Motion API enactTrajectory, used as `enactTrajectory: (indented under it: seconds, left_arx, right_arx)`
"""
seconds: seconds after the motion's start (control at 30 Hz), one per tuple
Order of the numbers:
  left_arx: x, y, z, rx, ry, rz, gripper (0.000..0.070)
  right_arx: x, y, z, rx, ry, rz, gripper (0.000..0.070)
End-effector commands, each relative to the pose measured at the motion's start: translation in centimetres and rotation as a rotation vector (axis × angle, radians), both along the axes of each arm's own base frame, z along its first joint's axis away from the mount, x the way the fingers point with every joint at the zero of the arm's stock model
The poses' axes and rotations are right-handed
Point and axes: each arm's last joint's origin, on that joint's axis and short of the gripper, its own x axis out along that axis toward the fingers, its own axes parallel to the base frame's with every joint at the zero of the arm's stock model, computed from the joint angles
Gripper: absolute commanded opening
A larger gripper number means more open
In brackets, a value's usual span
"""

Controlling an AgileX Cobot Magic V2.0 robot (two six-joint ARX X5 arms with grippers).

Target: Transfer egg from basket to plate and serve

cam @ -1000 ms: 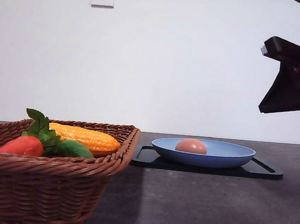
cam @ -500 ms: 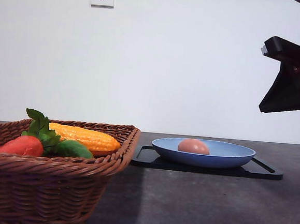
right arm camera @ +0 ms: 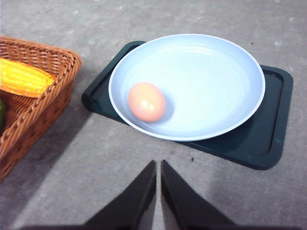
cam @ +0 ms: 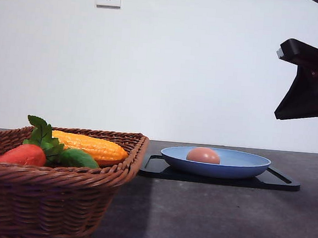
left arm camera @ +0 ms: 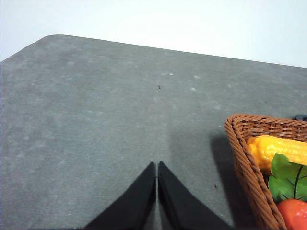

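Egg [right arm camera: 147,101] resting inside blue plate [right arm camera: 211,52], near its basket-side rim, on black tray [right arm camera: 273,129]. Corn [cam: 91,145], carrot [cam: 23,154] in basket [cam: 59,194]. Right tool [right arm camera: 158,165] and left tool [left arm camera: 157,167] pressed closed, empty, above bare counter [left arm camera: 96,120].

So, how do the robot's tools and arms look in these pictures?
Both tools are matte black. The left tool and the right tool each have two flat fingers tapering to thin tips. In the front view the right arm shows black, angular parts. No cables or markings visible.
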Motion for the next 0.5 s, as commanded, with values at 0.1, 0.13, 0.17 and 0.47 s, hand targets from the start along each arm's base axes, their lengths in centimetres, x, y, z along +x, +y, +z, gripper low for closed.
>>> enactTrajectory:
  seconds: [0.1, 0.13, 0.17, 0.47]
  left_arx:
    - [0.12, 0.02, -0.97, 0.001, 0.030, -0.001, 0.0000]
    - [0.12, 0.02, -0.97, 0.001, 0.030, -0.001, 0.0000]
    - [0.12, 0.02, -0.97, 0.001, 0.030, -0.001, 0.0000]
    - [0.12, 0.02, -0.97, 0.001, 0.030, -0.001, 0.0000]
  right_arx:
    - [0.08, 0.15, 0.15, 0.012, -0.004, 0.000, 0.0000]
    - [0.08, 0.15, 0.15, 0.012, -0.004, 0.000, 0.0000]
    - [0.08, 0.15, 0.15, 0.012, -0.004, 0.000, 0.0000]
    - [0.08, 0.15, 0.15, 0.012, -0.004, 0.000, 0.0000]
